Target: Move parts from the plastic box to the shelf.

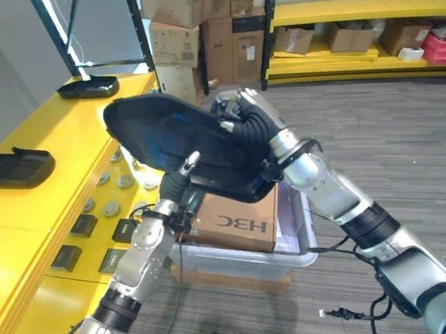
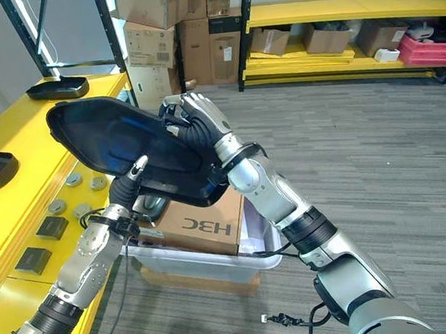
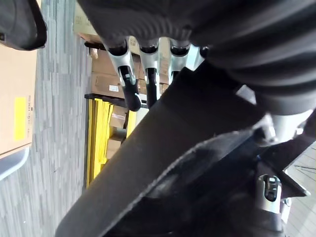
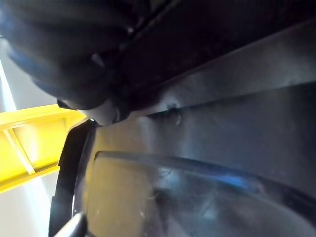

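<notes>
A large black moulded part (image 1: 164, 137) with a glossy curved face hangs in the air above the clear plastic box (image 1: 241, 262). My right hand (image 1: 254, 120) has its fingers curled round the part's right end. From below, my left hand (image 1: 170, 190) is closing on the lower edge, thumb on the front, fingers (image 3: 131, 84) behind the part (image 3: 197, 148). The part's wide end reaches over the edge of the yellow shelf (image 1: 44, 210) on my left. A brown cardboard carton (image 1: 241, 221) lies in the box.
Two more black parts (image 1: 12, 168) (image 1: 87, 88) lie on the yellow shelf top. Small dark blocks (image 1: 85, 225) and round discs (image 1: 111, 206) sit on its lower ledge. Stacked cartons (image 1: 184, 27) and a yellow rack (image 1: 366, 8) stand at the back.
</notes>
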